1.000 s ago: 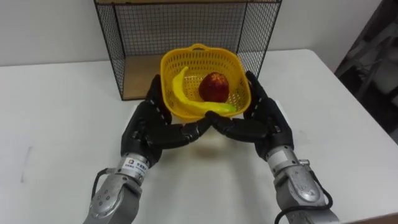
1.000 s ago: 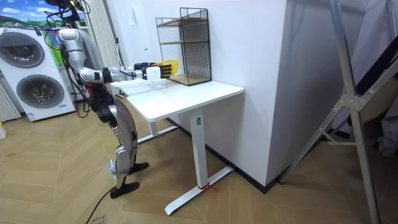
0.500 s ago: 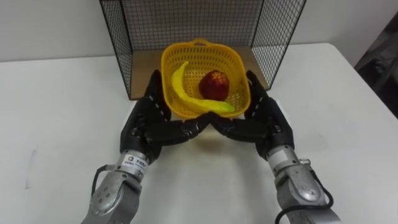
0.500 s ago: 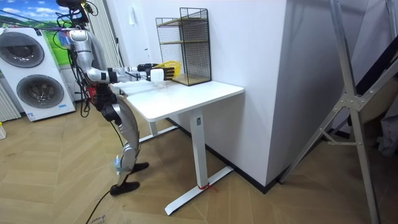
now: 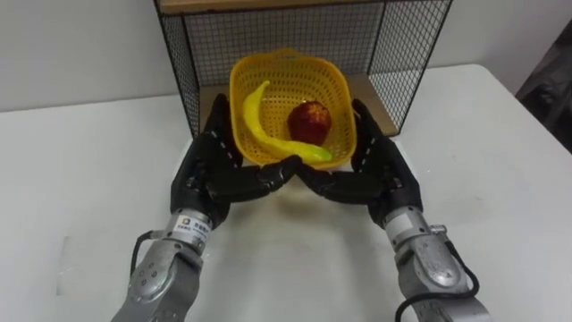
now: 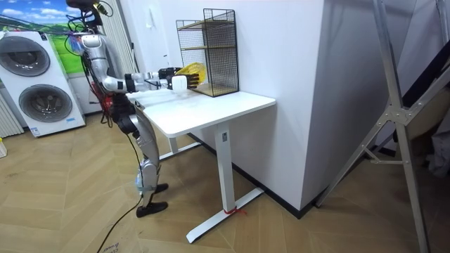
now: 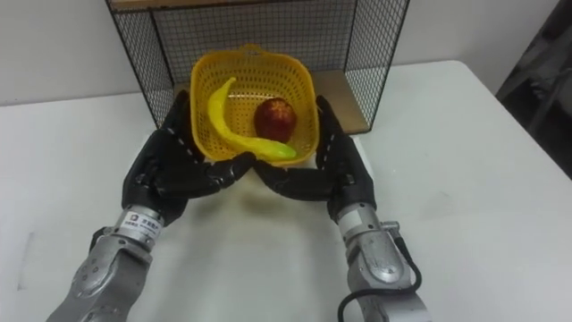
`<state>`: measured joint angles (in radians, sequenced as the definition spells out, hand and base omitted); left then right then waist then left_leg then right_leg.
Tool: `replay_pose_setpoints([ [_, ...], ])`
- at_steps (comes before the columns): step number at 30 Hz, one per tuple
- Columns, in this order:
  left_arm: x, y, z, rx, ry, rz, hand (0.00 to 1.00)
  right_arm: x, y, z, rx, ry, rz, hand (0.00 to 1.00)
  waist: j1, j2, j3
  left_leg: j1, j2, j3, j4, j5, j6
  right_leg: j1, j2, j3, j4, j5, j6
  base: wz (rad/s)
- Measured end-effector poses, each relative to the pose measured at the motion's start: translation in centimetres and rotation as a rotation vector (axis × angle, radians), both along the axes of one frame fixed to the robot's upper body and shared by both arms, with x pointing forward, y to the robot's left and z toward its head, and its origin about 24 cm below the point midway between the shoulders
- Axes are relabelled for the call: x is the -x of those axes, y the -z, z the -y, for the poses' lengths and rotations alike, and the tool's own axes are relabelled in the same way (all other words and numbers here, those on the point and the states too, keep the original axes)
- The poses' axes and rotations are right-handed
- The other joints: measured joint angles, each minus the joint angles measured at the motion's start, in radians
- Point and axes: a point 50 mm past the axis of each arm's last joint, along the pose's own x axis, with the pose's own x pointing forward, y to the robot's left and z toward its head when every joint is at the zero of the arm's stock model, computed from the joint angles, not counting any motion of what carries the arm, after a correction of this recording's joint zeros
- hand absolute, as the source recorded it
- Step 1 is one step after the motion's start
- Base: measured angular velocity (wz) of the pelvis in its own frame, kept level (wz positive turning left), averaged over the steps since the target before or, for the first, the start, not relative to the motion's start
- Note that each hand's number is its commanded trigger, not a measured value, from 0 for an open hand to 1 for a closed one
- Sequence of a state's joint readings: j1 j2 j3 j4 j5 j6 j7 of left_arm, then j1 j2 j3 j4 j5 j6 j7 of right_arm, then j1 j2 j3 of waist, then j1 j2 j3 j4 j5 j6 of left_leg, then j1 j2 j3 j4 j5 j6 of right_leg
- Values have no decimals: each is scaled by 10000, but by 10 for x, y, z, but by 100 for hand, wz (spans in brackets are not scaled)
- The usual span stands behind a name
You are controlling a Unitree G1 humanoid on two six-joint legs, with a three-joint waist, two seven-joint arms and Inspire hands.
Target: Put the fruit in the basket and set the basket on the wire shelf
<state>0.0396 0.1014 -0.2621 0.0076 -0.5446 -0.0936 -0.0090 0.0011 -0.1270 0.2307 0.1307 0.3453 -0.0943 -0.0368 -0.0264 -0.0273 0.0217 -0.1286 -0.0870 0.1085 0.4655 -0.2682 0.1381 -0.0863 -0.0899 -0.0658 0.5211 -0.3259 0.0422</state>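
While the robot stands at the table's edge on the room view's left, with both arms stretched out over the top, its two black hands meet at the near side of a yellow basket. The left hand (image 5: 207, 174) cups the basket's left side and the right hand (image 5: 377, 172) cups its right side. The fingers of each hand reach forward along the basket's side and hold it, and the thumb tips nearly touch in the middle of the near side. The basket (image 5: 337, 85) is held up off the white table (image 5: 500, 170), about midway between its left and right edges. Inside lie a yellow banana (image 5: 254, 121), bent along the left and near walls, and a red apple (image 5: 308, 121) just beside it on the right. Just past the basket, at the table's far edge by the wall, stands the black wire shelf (image 5: 268, 36). The basket's far rim is at the shelf's open front, by the wooden bottom board (image 5: 374, 89); I cannot tell if the rim is already inside
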Motion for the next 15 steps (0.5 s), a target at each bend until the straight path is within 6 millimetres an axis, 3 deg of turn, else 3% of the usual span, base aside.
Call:
replay_pose_setpoints([
  [4,0,0,3,-387,160,99,0,-2,-1,5,25,234,47,0,3,18,0,218,257,-29,-271,34,-79,522,255,-175,-919,399,-96,-1],
  [15,-10,-8,0,-966,358,239,0,-18,-15,4,706,100,428,0,49,-16,-3,696,383,-20,-921,127,-196,1240,473,-175,-2149,831,-142,-1],
])
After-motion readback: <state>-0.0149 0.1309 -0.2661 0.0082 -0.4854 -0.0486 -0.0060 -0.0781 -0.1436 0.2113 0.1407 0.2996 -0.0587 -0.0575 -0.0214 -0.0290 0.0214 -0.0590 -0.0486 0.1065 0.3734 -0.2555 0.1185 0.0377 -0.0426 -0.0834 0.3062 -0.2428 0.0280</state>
